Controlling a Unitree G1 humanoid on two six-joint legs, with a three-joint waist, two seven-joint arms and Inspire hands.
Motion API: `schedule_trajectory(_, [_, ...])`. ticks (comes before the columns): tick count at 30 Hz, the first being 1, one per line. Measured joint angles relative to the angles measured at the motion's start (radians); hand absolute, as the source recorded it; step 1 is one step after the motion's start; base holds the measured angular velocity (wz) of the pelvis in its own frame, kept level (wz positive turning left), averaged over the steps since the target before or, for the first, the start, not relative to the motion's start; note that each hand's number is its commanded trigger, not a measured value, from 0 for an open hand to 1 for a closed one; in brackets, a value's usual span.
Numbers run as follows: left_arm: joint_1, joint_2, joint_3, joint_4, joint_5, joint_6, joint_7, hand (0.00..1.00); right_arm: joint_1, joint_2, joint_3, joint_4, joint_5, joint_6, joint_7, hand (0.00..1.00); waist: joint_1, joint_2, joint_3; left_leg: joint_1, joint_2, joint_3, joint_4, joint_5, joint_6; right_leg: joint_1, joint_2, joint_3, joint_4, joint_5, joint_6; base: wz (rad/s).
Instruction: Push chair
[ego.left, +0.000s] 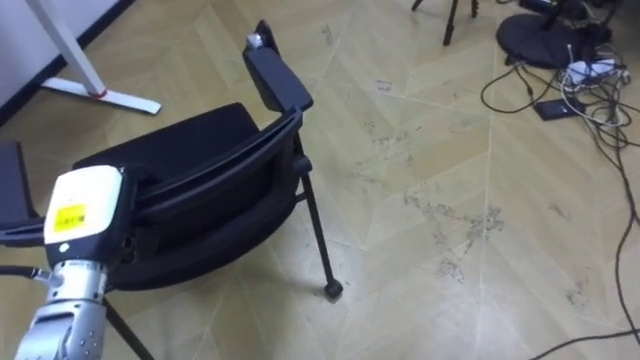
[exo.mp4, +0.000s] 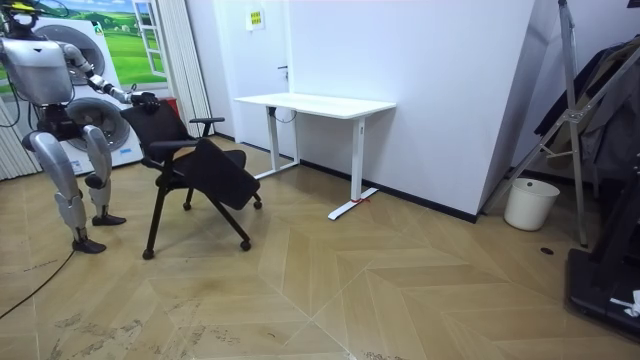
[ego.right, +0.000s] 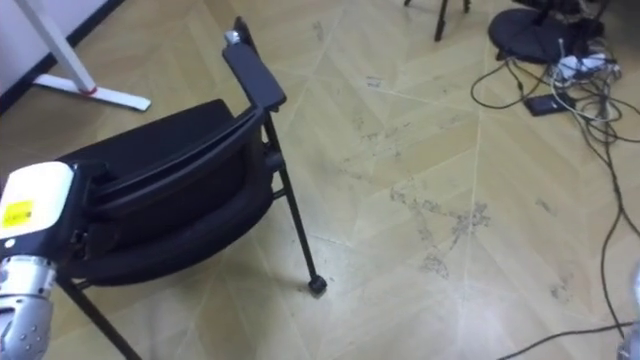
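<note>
- The black chair (ego.left: 215, 160) stands on the wood floor (ego.left: 420, 130), near the white desk (exo.mp4: 315, 103).
- The robot stands right behind it, at the room view's left.
- The left hand (ego.left: 82, 205) is at the chair's back.
- Its fingers hold the chair.
- The chair's left side is cut off at the eye view's edge.
</note>
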Motion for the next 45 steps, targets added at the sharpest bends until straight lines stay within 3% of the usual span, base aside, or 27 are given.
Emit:
schedule_trajectory(3, [-0.012, 0.000, -0.012, -0.001, 0.006, 0.003, -0.005, 1.00, -0.026, -0.028, 0.070, 0.002, -0.062, 0.005, 0.070, 0.00, 0.022, -0.005, 0.0022, 0.009, 0.001, -0.010, -0.004, 0.000, 0.000, 0.008, 0.001, -0.003, -0.001, 0.000, 0.000, 0.00])
schedule_trajectory(7, [-0.030, 0.004, -0.031, -0.014, 0.007, 0.005, -0.022, 1.00, -0.035, -0.097, 0.191, 0.010, -0.133, 0.014, 0.174, 0.00, 0.049, -0.020, 0.0045, 0.015, 0.003, -0.019, -0.004, 0.000, 0.000, 0.033, 0.002, -0.010, -0.034, 0.003, -0.002, 0.02])
schedule_trajectory(12, [-0.039, 0.006, -0.036, -0.051, 0.038, -0.008, -0.057, 1.00, -0.045, -0.110, 0.273, 0.010, -0.194, 0.026, 0.280, 0.00, 0.090, -0.032, 0.0008, 0.011, 0.008, -0.022, 0.000, 0.000, 0.000, 0.036, 0.002, -0.025, -0.036, 0.004, -0.002, 0.04])
schedule_trajectory(14, [-0.043, 0.006, -0.038, -0.051, 0.050, -0.016, -0.060, 1.00, -0.056, -0.123, 0.312, 0.017, -0.207, 0.031, 0.310, 0.00, 0.098, -0.051, 0.0049, -0.010, 0.006, -0.022, 0.056, -0.001, 0.000, 0.055, -0.018, 0.008, -0.047, 0.005, -0.005, 0.15])
schedule_trajectory(15, [-0.058, 0.005, -0.046, -0.049, 0.060, -0.017, -0.060, 1.00, -0.073, -0.125, 0.335, 0.032, -0.224, 0.035, 0.331, 0.00, 0.104, -0.075, 0.0113, -0.054, -0.001, -0.057, 0.086, -0.013, 0.009, 0.061, -0.037, 0.057, -0.052, 0.006, -0.003, 0.44])
schedule_trajectory(16, [-0.092, 0.006, -0.068, -0.044, 0.071, -0.020, -0.066, 1.00, -0.088, -0.127, 0.336, 0.053, -0.230, 0.035, 0.355, 0.00, 0.105, -0.079, 0.0140, -0.109, -0.004, -0.079, 0.046, -0.001, 0.030, 0.053, -0.041, 0.075, -0.051, 0.007, 0.005, 0.39])
schedule_trajectory(17, [-0.100, 0.004, -0.076, -0.041, 0.079, -0.024, -0.066, 1.00, -0.092, -0.123, 0.341, 0.062, -0.234, 0.040, 0.369, 0.00, 0.114, -0.086, 0.0067, -0.109, -0.008, -0.069, 0.053, 0.012, 0.025, 0.048, -0.043, 0.074, -0.052, 0.005, 0.013, 0.29])
schedule_trajectory(19, [-0.115, 0.005, -0.094, -0.039, 0.097, -0.040, -0.067, 1.00, -0.105, -0.136, 0.351, 0.063, -0.279, 0.038, 0.420, 0.00, 0.155, -0.086, 0.0071, -0.094, -0.013, -0.073, 0.054, 0.016, 0.028, 0.061, -0.037, 0.021, -0.074, 0.018, 0.016, -0.14])
schedule_trajectory(21, [-0.115, 0.010, -0.097, -0.025, 0.097, -0.054, -0.067, 1.00, -0.113, -0.151, 0.369, 0.066, -0.301, 0.030, 0.430, 0.00, 0.164, -0.079, 0.0103, -0.070, -0.020, -0.109, 0.042, 0.016, 0.029, 0.091, -0.037, -0.016, -0.089, 0.024, 0.009, 0.03])
schedule_trajectory(23, [-0.114, 0.012, -0.097, -0.017, 0.097, -0.063, -0.069, 1.00, -0.113, -0.156, 0.382, 0.067, -0.308, 0.029, 0.435, 0.00, 0.171, -0.071, 0.0121, -0.046, -0.019, -0.132, 0.025, 0.016, 0.028, 0.116, -0.034, -0.027, -0.102, 0.024, 0.009, 0.14])
schedule_trajectory(25, [-0.115, 0.014, -0.097, -0.017, 0.095, -0.069, -0.071, 1.00, -0.115, -0.162, 0.399, 0.075, -0.308, 0.029, 0.459, 0.00, 0.189, -0.069, 0.0120, -0.035, -0.020, -0.135, 0.015, 0.017, 0.028, 0.131, -0.033, -0.031, -0.119, 0.024, 0.010, 0.00])
schedule_trajectory(29, [-0.115, 0.015, -0.098, -0.017, 0.095, -0.076, -0.072, 1.00, -0.149, -0.176, 0.451, 0.101, -0.308, 0.032, 0.519, 0.00, 0.192, -0.069, 0.0117, -0.020, -0.019, -0.138, -0.003, 0.020, 0.027, 0.141, -0.032, -0.053, -0.118, 0.024, 0.010, 0.05])
schedule_trajectory(33, [-0.116, 0.027, -0.101, -0.020, 0.090, -0.082, -0.084, 1.00, -0.213, -0.194, 0.516, 0.101, -0.318, 0.033, 0.587, 0.00, 0.192, -0.074, 0.0088, -0.008, -0.023, -0.172, -0.005, 0.020, 0.027, 0.155, -0.035, -0.063, -0.117, 0.024, 0.010, 0.06])
schedule_trajectory(37, [-0.121, 0.043, -0.103, -0.021, 0.087, -0.086, -0.098, 1.00, -0.276, -0.235, 0.578, 0.098, -0.329, 0.033, 0.646, 0.00, 0.188, -0.086, 0.0007, -0.003, -0.023, -0.199, -0.002, 0.020, 0.027, 0.164, -0.035, -0.081, -0.109, 0.024, 0.009, 0.12])
schedule_trajectory(39, [-0.122, 0.052, -0.103, -0.019, 0.087, -0.087, -0.106, 1.00, -0.293, -0.247, 0.612, 0.098, -0.329, 0.033, 0.670, 0.00, 0.189, -0.096, 0.0036, -0.011, -0.027, -0.210, 0.034, 0.020, 0.027, 0.176, -0.046, -0.074, -0.100, 0.025, 0.008, 0.17])
schedule_trajectory(40, [-0.127, 0.058, -0.108, -0.014, 0.086, -0.087, -0.116, 1.00, -0.290, -0.247, 0.630, 0.098, -0.326, 0.033, 0.684, 0.00, 0.188, -0.129, 0.0143, -0.066, -0.047, -0.206, 0.143, 0.010, 0.031, 0.204, -0.085, -0.020, -0.115, 0.025, 0.008, 0.33])
schedule_trajectory(41, [-0.132, 0.058, -0.116, -0.009, 0.084, -0.088, -0.116, 1.00, -0.288, -0.250, 0.637, 0.099, -0.323, 0.033, 0.689, 0.00, 0.189, -0.142, 0.0138, -0.094, -0.053, -0.214, 0.154, 0.004, 0.040, 0.210, -0.101, 0.023, -0.125, 0.024, 0.009, 0.49])
schedule_trajectory(42, [-0.165, 0.057, -0.143, -0.009, 0.082, -0.093, -0.117, 1.00, -0.291, -0.267, 0.634, 0.098, -0.322, 0.031, 0.692, 0.00, 0.184, -0.135, 0.0160, -0.148, -0.048, -0.212, 0.040, 0.048, 0.046, 0.204, -0.103, 0.043, -0.127, 0.020, 0.016, 0.22])
schedule_trajectory(43, [-0.182, 0.057, -0.168, -0.011, 0.083, -0.101, -0.116, 1.00, -0.286, -0.261, 0.640, 0.109, -0.332, 0.033, 0.703, 0.00, 0.205, -0.152, 0.0082, -0.149, -0.063, -0.165, 0.048, 0.077, 0.067, 0.184, -0.115, 0.036, -0.118, 0.007, 0.038, 0.11])
schedule_trajectory(45, [-0.184, 0.061, -0.178, -0.011, 0.083, -0.108, -0.116, 1.00, -0.282, -0.264, 0.646, 0.108, -0.369, 0.018, 0.728, 0.00, 0.222, -0.136, 0.0166, -0.142, -0.063, -0.188, 0.057, 0.077, 0.067, 0.172, -0.091, 0.007, -0.126, 0.000, 0.038, -0.20])
